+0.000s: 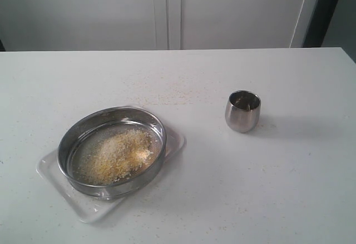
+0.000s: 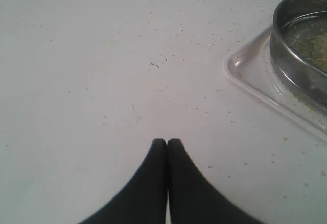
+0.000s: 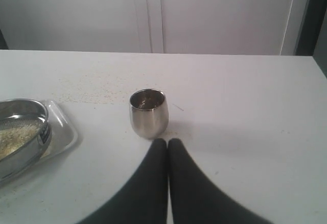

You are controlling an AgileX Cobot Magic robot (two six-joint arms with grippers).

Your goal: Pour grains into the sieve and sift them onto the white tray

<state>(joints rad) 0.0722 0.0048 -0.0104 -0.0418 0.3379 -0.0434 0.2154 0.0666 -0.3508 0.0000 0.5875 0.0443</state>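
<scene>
The round steel sieve (image 1: pixel 112 150) rests on the white tray (image 1: pixel 172 144) at the table's left front. A heap of yellow and whitish grains (image 1: pixel 118 153) lies on its mesh. Neither arm shows in the exterior view. My left gripper (image 2: pixel 166 141) is shut and empty above bare table, with the sieve (image 2: pixel 299 43) and the tray (image 2: pixel 250 73) off to one side. My right gripper (image 3: pixel 167 141) is shut with nothing held, its tips high above the table and well back from the small steel cup (image 3: pixel 148 113). The sieve (image 3: pixel 20 132) and tray (image 3: pixel 64 127) show at that view's edge.
A small rounded steel cup (image 1: pixel 243 111) stands upright right of the middle of the white table (image 1: pixel 289 188). Loose granules are scattered on the table behind the sieve (image 1: pixel 167 91). White cabinet doors (image 1: pixel 167 10) stand behind the table's far edge.
</scene>
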